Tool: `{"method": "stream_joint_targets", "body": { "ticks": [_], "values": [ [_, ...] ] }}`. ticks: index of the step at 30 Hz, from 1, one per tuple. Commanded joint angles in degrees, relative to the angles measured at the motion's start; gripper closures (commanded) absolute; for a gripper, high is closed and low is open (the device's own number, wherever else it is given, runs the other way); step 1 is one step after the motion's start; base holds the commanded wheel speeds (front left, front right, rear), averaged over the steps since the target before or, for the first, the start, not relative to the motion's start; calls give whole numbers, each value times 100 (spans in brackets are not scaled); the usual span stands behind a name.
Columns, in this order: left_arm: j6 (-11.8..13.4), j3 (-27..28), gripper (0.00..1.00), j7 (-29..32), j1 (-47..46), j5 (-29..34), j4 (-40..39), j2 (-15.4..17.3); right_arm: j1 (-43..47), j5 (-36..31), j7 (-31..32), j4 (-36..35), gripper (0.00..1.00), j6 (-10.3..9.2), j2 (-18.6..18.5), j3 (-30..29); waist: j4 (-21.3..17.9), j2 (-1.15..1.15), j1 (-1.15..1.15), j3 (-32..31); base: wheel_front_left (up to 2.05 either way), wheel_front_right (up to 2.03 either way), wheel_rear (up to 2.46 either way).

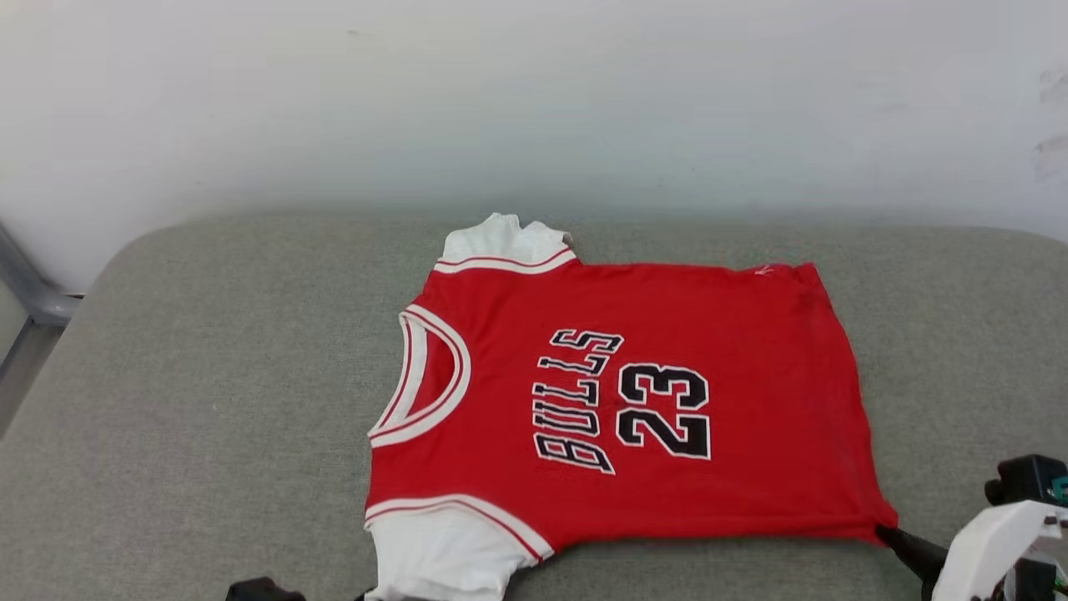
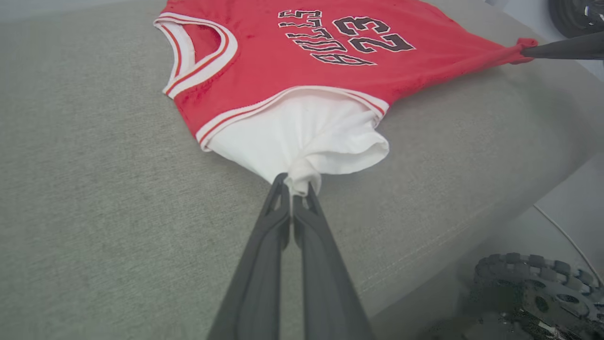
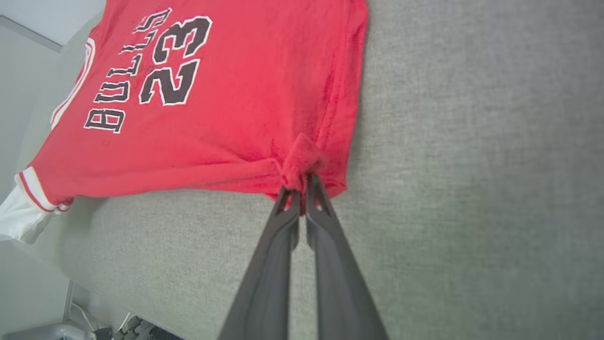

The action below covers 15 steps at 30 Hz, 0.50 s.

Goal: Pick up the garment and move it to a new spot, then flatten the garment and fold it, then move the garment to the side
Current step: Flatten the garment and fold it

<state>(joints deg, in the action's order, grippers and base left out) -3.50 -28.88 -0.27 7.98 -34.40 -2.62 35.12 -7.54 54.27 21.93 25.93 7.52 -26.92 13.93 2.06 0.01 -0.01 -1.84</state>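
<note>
The garment (image 1: 667, 392), a red jersey with white sleeves and black "BULLS 23" lettering, lies face up and spread on the grey cushioned surface (image 1: 209, 401), neck toward the left. My left gripper (image 2: 296, 186) is shut on the hem of the near white sleeve (image 2: 302, 137). My right gripper (image 3: 300, 189) is shut on the bunched near corner of the red bottom hem (image 3: 302, 158). In the head view the right gripper (image 1: 886, 532) pinches that corner at the lower right, and its dark fingers (image 2: 566, 47) also show in the left wrist view. The cloth is stretched taut between both grips.
A white wall (image 1: 534, 100) rises behind the cushion. The far white sleeve (image 1: 505, 240) lies crumpled near the cushion's back edge. A metal frame (image 1: 29, 300) stands at the far left. The robot's wheeled base (image 2: 533, 288) sits below the cushion's front edge.
</note>
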Motion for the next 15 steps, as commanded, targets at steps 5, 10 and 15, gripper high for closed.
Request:
{"method": "stream_joint_targets", "body": {
  "ticks": [5,10,15],
  "values": [
    [72,5,100,181,627,-249,-458,260,682,141,163,-497,100,-7,-301,-62,57,-1,1,-89,0,0,0],
    [76,-12,100,303,952,-394,-835,447,1166,318,441,-1023,100,-7,-512,-223,104,-1,1,-91,0,0,0],
    [130,93,100,250,786,-295,-1087,543,1370,388,639,-1557,100,-7,-559,-525,115,-1,1,-29,0,0,0]
  ]
}}
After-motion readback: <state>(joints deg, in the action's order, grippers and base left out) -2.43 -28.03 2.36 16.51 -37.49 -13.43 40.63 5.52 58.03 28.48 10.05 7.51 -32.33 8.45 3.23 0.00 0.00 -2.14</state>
